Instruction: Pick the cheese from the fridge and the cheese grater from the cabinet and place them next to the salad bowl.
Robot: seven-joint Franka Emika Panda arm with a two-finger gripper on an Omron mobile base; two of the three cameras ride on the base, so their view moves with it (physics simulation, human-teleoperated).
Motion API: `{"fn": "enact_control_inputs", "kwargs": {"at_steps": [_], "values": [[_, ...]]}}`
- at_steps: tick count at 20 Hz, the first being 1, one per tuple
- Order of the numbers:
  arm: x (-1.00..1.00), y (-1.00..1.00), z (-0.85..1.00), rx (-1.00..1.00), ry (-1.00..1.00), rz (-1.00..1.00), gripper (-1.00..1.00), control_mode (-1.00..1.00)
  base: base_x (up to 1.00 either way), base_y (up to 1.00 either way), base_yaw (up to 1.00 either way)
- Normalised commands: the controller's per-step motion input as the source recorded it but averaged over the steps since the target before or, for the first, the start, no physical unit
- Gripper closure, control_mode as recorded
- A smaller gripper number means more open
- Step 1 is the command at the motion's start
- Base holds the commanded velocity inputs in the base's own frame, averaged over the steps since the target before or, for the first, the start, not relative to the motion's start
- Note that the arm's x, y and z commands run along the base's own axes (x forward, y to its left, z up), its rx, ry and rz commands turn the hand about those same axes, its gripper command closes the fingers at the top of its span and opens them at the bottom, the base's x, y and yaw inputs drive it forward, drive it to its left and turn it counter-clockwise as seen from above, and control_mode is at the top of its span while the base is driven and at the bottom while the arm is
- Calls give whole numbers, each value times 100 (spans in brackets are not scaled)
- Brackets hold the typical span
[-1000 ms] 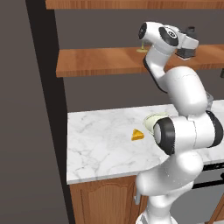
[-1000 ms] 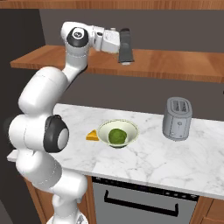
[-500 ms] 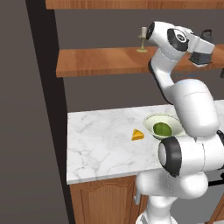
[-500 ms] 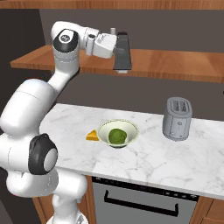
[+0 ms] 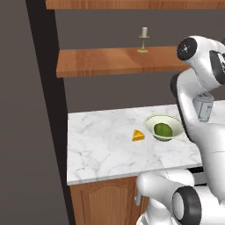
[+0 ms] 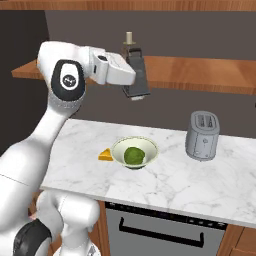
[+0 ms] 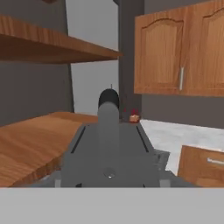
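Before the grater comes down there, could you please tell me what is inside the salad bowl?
A rounded green lump sits in the middle of the salad bowl. It covers the bottom of the bowl, so anything beneath it cannot be seen.

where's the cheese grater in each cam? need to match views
Left base view: cannot make it out; the arm blocks that side.
Right base view: cheese grater upper centre, held in front of the shelf.
Hand view: fills the lower centre.
Shared landmark: salad bowl, both base views.

Glossy white rounded arm with dark grey joints.
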Motion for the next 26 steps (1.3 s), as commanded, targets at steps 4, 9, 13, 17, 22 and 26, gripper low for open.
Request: {"fn": "enact_control_inputs", "kwargs": {"at_steps": [4, 9, 13, 17, 22, 26], "values": [[-95, -52, -43, 0, -6, 69, 100, -100, 0, 0, 0], [-72, -79, -53, 0, -9, 69, 100, -100, 0, 0, 0], [-23, -72, -53, -6, 0, 60, 100, -100, 0, 0, 0], [0, -73, -76, -3, 0, 69, 100, -100, 0, 0, 0], [-2, -32, -81, -7, 0, 56, 100, -100, 0, 0, 0], [0, 0, -63, -3, 8, 34, 100, -100, 0, 0, 0]]}}
